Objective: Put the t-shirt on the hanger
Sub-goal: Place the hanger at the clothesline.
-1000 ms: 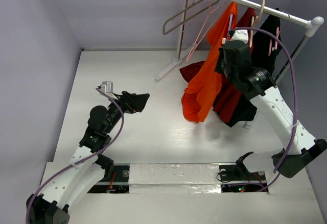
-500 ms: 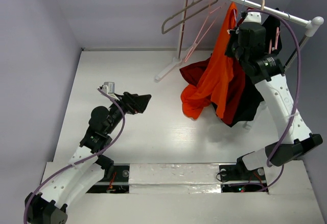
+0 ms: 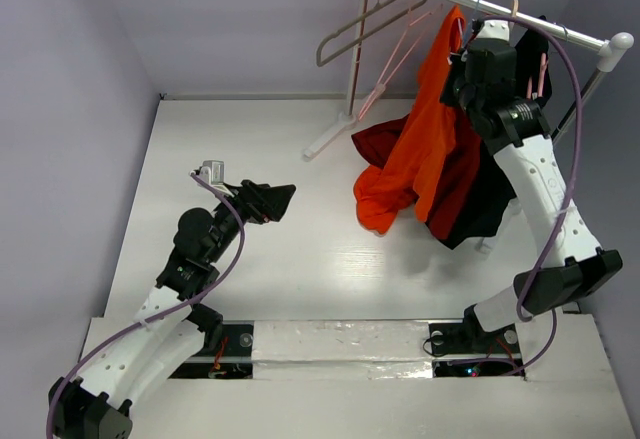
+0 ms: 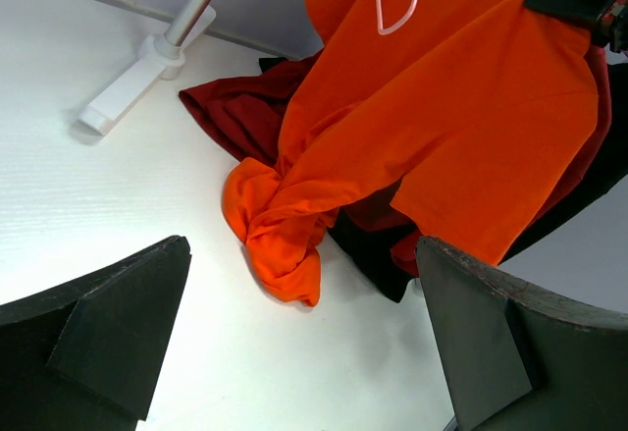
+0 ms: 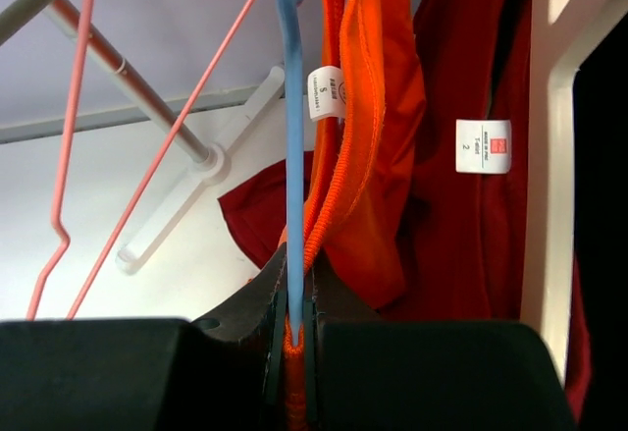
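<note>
The bright orange t-shirt [image 3: 430, 139] hangs from the rack end, and its lower part is bunched on the table [image 4: 280, 240]. In the right wrist view the light-blue hanger [image 5: 291, 156] runs straight down into my right gripper [image 5: 294, 269]. That gripper is shut on the hanger, with the orange collar edge [image 5: 339, 176] pinched in beside it. A white tag [image 5: 327, 92] shows at the collar. My right gripper [image 3: 465, 54] sits high, just under the rail. My left gripper [image 3: 283, 196] hovers open over the table, left of the shirt, holding nothing [image 4: 302, 254].
The rack rail [image 3: 500, 9] carries a pink hanger [image 3: 395, 54] and a beige hanger [image 3: 360, 29]. A dark red shirt [image 3: 380, 139] and a black garment [image 3: 490, 209] hang behind the orange one. The rack foot [image 4: 128, 82] rests on the white table.
My right arm has lifted the hanger and orange t-shirt up and to the right, close under the rail. The shirt's hem has been drawn upward. My left arm has stayed put.
</note>
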Motion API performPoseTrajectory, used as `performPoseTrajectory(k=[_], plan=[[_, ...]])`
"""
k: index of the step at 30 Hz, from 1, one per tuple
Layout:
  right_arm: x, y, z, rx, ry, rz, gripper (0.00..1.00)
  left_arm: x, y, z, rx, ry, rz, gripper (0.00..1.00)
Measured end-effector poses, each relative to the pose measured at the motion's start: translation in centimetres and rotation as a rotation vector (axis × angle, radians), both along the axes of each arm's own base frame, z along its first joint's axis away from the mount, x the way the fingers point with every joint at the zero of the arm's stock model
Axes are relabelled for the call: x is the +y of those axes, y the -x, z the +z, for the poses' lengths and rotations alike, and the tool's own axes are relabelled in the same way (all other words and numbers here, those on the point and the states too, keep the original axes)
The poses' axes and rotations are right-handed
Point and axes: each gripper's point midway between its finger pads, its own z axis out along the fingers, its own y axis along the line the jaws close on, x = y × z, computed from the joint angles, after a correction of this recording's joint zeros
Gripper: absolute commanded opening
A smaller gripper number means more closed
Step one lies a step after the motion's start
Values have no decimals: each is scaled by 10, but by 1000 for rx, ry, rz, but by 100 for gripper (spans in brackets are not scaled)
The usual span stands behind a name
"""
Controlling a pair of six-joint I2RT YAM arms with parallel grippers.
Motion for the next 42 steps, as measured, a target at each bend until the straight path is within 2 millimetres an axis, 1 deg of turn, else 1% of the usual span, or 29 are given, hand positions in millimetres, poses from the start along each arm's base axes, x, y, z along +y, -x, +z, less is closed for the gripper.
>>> performPoseTrajectory(k=[3,9,12,21,26,27,28,29,31,32,33,34,35,37,38,42], plan=[[-1,-5,-5,8,2,-5,0,0,0,0,0,0,0,99],[-7,-22,-15,32,9,-28,0,0,0,0,0,0,0,99],[-9,-26,-21,46,12,-35,0,0,0,0,0,0,-1,99],[-10,-29,-23,49,13,-37,0,0,0,0,0,0,-1,99],[-12,-30,-33,67,18,-44,0,0,0,0,0,0,-1,99],[-12,-30,-36,72,19,-44,2,0,0,0,0,0,-1,99],[-12,-31,-39,75,20,-44,5,0,0,0,0,0,-1,99],[-12,-32,-40,76,21,-43,17,0,0,0,1,0,0,99],[-11,-32,-42,74,17,-42,36,0,0,0,0,0,0,99],[-10,-31,-43,75,15,-37,54,0,0,0,0,0,0,99],[-10,-31,-43,73,9,-37,64,0,0,0,1,0,0,99],[-10,-29,-42,72,11,-31,71,0,0,0,0,0,1,99],[-9,-27,-39,65,8,-26,83,0,0,0,1,0,2,99],[-9,-22,-31,47,-3,-18,95,0,-1,-2,5,-2,3,99],[-9,-17,-24,33,-11,-11,100,0,-2,-3,8,-4,3,99],[-10,8,12,-50,-49,13,100,0,-4,-6,19,-10,8,99]])
